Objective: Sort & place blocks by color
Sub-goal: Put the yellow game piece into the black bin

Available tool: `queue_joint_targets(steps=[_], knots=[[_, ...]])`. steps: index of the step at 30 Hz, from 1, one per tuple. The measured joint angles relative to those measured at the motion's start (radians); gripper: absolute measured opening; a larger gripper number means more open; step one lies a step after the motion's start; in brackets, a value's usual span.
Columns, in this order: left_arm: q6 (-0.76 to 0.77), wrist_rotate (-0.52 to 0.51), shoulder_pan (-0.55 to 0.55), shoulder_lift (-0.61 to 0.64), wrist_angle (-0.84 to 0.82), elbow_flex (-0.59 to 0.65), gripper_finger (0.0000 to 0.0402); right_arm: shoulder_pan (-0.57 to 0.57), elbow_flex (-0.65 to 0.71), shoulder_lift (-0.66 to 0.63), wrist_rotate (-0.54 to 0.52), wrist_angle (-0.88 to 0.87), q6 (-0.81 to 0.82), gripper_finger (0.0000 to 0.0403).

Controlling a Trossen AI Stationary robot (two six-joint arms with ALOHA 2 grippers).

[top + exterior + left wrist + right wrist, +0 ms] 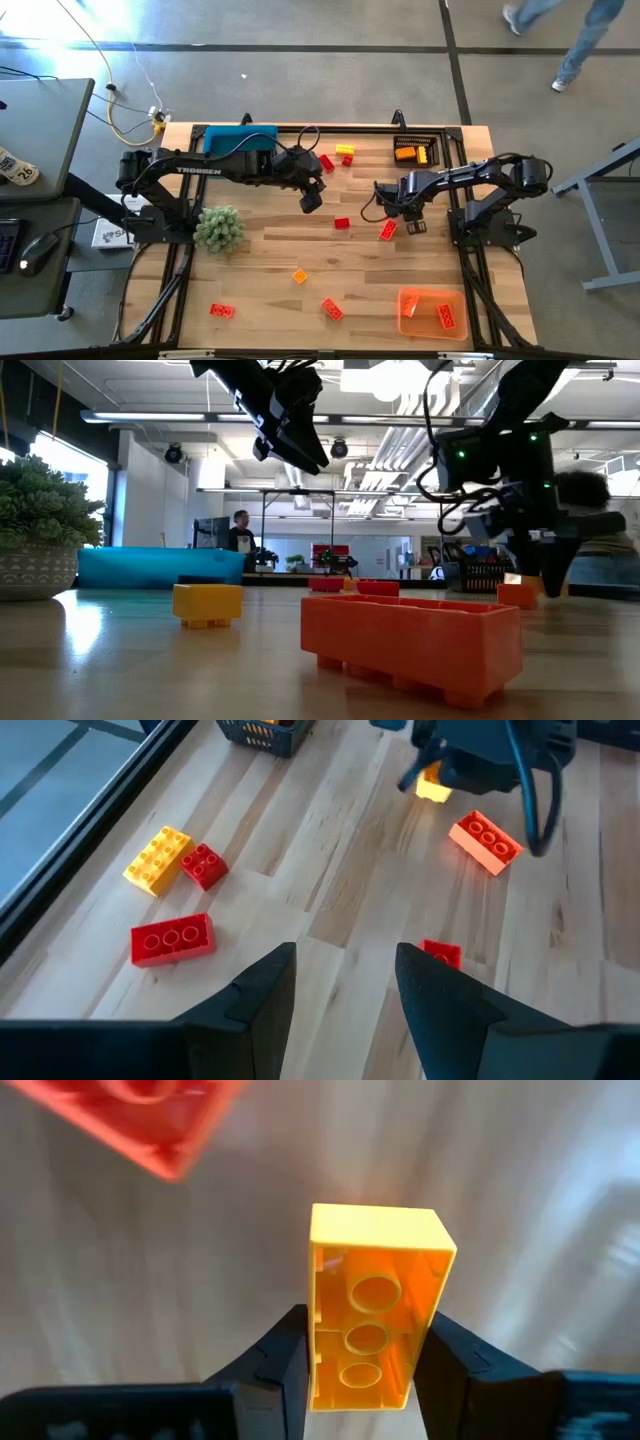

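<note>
My right gripper (415,222) (365,1370) is over the table's right middle, shut on a yellow studded brick (375,1280) whose hollow underside faces the wrist camera. A red-orange brick (387,230) lies on the wood just left of it. My left gripper (311,200) (345,985) hangs open above the table's middle and touches nothing. A small red brick (342,223) (440,955) lies beyond its fingertips. Two red bricks (172,938) (204,866) and a yellow one (157,859) rest flat near the far edge. More bricks (331,309) lie toward the near edge. My right gripper pinches the yellow brick between its two fingers (280,1370), one on each long side wall (322,1350). The brick's length runs along the fingers and its far end sticks out past the tips. The fingers point down at the table; I cannot tell whether the brick is lifted clear.
A black basket (417,150) with orange and yellow bricks stands at the far right. A blue bin (240,138) stands at the far left, and an orange bin (432,312) holding a red brick stands near right. A green fuzzy plant (219,228) stands at the left. A person walks beyond the table.
</note>
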State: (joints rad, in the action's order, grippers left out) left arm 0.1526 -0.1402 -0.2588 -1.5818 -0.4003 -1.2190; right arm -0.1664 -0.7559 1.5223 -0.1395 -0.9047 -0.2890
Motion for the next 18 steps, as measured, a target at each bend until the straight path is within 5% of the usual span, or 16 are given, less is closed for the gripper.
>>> queue_joint_targets(steps=[9,18], knots=[[0.051,0.052,0.000,0.000,-0.027,0.000,0.0162,-0.133,-0.136,-0.049,-0.114,-0.005,0.021,0.0111],[0.054,0.052,-0.002,0.000,-0.060,0.000,0.0162,-0.408,-0.292,-0.097,-0.202,-0.010,0.056,0.0111]])
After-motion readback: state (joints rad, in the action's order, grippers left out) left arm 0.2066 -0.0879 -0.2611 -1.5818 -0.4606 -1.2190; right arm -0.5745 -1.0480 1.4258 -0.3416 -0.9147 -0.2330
